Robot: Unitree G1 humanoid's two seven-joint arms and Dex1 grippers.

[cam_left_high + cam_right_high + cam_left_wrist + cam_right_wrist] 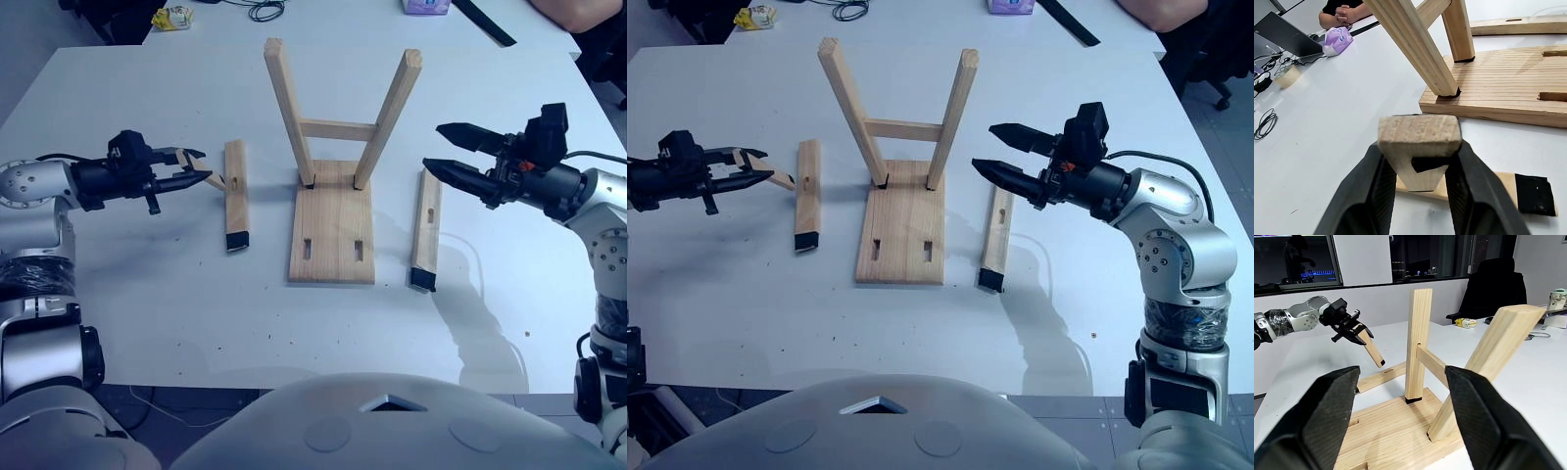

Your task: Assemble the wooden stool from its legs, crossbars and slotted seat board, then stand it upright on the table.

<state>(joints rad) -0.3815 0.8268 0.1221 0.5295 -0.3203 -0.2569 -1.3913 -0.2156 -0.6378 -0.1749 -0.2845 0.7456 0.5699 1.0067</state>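
Observation:
The slotted seat board (333,227) lies flat mid-table. Two legs (289,103) (390,113) stand tilted in its far slots, joined by a crossbar (338,129); the two near slots are bare. One loose leg (236,194) lies left of the board, another (426,230) to its right. My left gripper (194,167) hovers left of the left loose leg, shut on a short crossbar (1419,137) whose far end slants down toward that leg. My right gripper (432,146) hangs open above the right loose leg's far end, pointing at the standing frame (1418,342).
A purple pack (426,6), a black strap (485,22), a yellow item (174,17) and cables lie at the table's far edge. A laptop (1283,34) sits beyond. Bare white table (147,284) stretches in front of the parts.

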